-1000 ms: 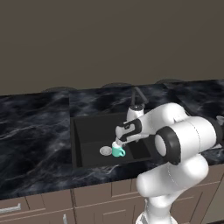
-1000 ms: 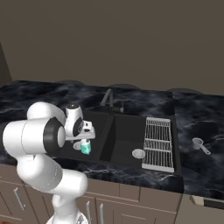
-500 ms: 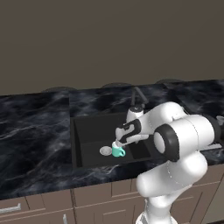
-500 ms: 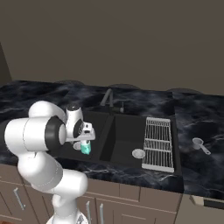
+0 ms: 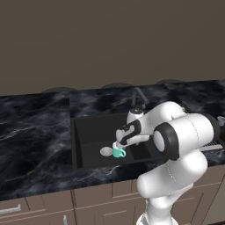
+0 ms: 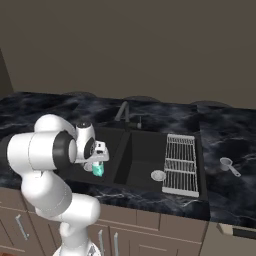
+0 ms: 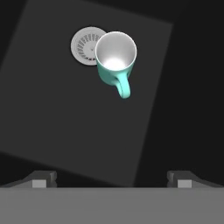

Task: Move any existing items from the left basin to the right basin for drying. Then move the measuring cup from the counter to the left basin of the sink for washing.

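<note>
Stretching across the room is the tabletop (image 6: 220,135), glossy black marble with white veins. Set into it is the matte black sink (image 6: 145,192), a divider splitting it into two basins with a dark faucet (image 6: 122,111) behind. The left basin (image 7: 52,113) is the narrower one; the right basin (image 6: 142,160) is wider, with a round silver drain (image 6: 158,175) on its floor. A wire rack (image 6: 182,162) lies along the sink's right side. The white arm (image 5: 176,136) bends down over the left basin, its pincer (image 5: 117,145) hanging just above the mug (image 7: 114,61) with its fingers spread wide and nothing between them. The mug stands upright on the left basin's floor, teal outside, white inside, its handle toward the pincer, its rim overlapping that basin's drain (image 7: 84,46) from above. The measuring cup (image 6: 227,164), small, pale grey, with a thin handle, sits on the tabletop right of the rack.
</note>
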Robot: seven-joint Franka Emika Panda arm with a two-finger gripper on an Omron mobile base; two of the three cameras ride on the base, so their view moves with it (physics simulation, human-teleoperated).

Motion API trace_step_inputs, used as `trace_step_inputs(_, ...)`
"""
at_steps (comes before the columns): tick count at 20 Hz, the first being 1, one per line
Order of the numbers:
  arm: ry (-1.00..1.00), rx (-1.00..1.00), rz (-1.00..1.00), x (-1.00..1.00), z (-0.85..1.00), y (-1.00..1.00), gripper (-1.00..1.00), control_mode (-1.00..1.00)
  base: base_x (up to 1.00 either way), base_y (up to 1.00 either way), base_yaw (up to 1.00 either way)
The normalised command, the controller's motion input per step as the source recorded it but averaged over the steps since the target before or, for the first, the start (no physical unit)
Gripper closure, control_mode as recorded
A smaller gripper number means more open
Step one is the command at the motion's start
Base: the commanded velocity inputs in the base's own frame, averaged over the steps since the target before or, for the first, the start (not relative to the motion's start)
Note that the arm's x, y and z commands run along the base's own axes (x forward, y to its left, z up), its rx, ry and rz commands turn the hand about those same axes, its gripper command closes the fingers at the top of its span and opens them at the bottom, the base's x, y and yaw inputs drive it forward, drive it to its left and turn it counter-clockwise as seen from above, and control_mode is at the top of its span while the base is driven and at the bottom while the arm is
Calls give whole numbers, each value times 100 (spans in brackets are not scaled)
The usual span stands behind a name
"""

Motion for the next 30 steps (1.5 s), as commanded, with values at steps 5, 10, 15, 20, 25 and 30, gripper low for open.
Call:
trace_step_inputs(5, 0, 0, 0, 0, -15, 3, -100, -100, 0, 0, 0)
trace_step_inputs(10, 0, 0, 1, 2, -16, 2, -100, -100, 0, 0, 0)
trace_step_inputs(15, -3, 0, 2, 1, -15, 0, -100, -100, 0, 0, 0)
trace_step_inputs(20, -5, 0, 2, 8, -8, 0, -100, -100, 0, 0, 0)
trace_step_inputs(25, -3, 0, 3, 11, -10, 0, -100, -100, 0, 0, 0)
trace_step_inputs(30, -1, 0, 3, 13, -13, 0, -100, -100, 0, 0, 0)
